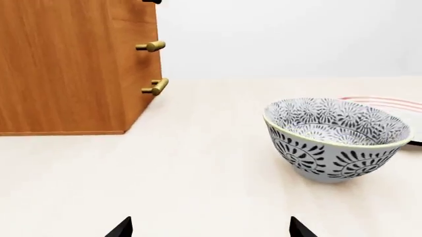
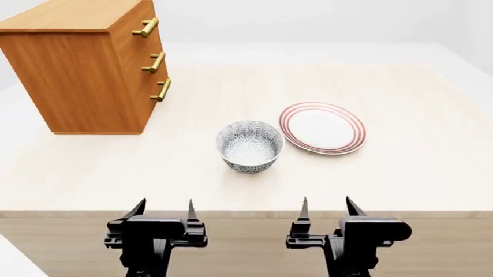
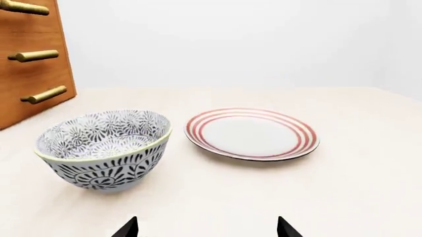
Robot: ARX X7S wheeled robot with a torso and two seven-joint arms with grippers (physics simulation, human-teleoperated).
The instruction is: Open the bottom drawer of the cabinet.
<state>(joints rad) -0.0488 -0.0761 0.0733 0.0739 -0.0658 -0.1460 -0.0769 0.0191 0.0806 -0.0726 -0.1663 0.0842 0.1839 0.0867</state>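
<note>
Approach step not begun: left gripper [image 2: 164,212] and right gripper [image 2: 327,209] spread wide, empty, at table edge. Next, reach bottom drawer [image 2: 153,98] brass handle [image 2: 161,90].

Patterned bowl [image 2: 249,146] beside red-striped plate [image 2: 322,127]

Bright even light, soft shadows, seemingly sharp.

Head looks down; low wrist views share the bowl [image 2: 249,146].
</note>
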